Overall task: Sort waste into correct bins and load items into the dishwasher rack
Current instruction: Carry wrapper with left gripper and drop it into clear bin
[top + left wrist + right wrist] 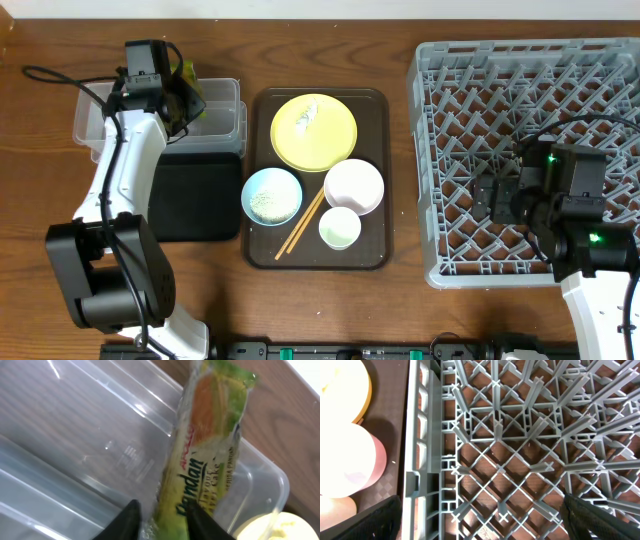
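My left gripper (pixel 186 96) is opening to let go of the green-and-yellow snack wrapper (pixel 190 76) over the clear tub (pixel 218 100). In the left wrist view the wrapper (pixel 205 450) sits between the black fingers (pixel 162 521), above the tub's floor (pixel 85 430). The black tray (pixel 195 195) lies in front of the tub. My right gripper (pixel 500 195) is wide open and empty over the grey dishwasher rack (pixel 450 150), near its left wall (pixel 422 450). The yellow plate (pixel 313 132) carries white grains (pixel 305 115). The light blue bowl (pixel 271 195), white bowl (pixel 354 186), cup (pixel 339 228) and chopsticks (pixel 300 225) lie on the brown tray.
The dark brown serving tray (pixel 262 250) stands between the bins and the rack. The blue bowl also holds pale specks. The right wrist view shows the white bowl (pixel 345 460) and plate edge (pixel 345 385) just left of the rack. Wooden table all around.
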Robot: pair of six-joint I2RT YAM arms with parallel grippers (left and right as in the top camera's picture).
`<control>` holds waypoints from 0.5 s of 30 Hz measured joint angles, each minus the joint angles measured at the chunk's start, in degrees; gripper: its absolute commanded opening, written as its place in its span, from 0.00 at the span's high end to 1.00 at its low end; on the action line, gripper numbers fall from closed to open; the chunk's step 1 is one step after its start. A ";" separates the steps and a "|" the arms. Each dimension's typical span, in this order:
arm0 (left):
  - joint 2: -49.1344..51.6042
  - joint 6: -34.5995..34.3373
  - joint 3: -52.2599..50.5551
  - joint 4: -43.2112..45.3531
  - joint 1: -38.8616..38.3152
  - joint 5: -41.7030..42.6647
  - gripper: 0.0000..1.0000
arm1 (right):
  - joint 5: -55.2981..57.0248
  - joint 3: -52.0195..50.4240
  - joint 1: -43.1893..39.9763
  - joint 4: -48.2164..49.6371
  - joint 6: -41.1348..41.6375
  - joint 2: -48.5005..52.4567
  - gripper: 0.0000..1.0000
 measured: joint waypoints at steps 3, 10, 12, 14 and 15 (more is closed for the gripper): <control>0.00 -3.10 0.00 0.52 0.02 0.20 0.46 | 0.00 0.00 0.00 0.00 0.00 0.00 0.01; 0.00 -5.97 0.00 0.70 0.00 2.64 0.46 | 0.00 0.00 0.00 0.00 0.00 0.00 0.01; 0.00 -5.92 0.00 1.09 -0.17 4.35 0.44 | 0.00 0.00 0.00 0.00 0.00 0.00 0.01; 0.00 -5.25 0.00 2.29 -0.66 6.29 0.42 | 0.00 0.00 0.00 0.02 -0.02 0.00 0.01; 0.00 -4.59 0.00 2.89 -1.01 7.08 0.41 | 0.00 0.00 0.00 0.02 0.00 0.00 0.01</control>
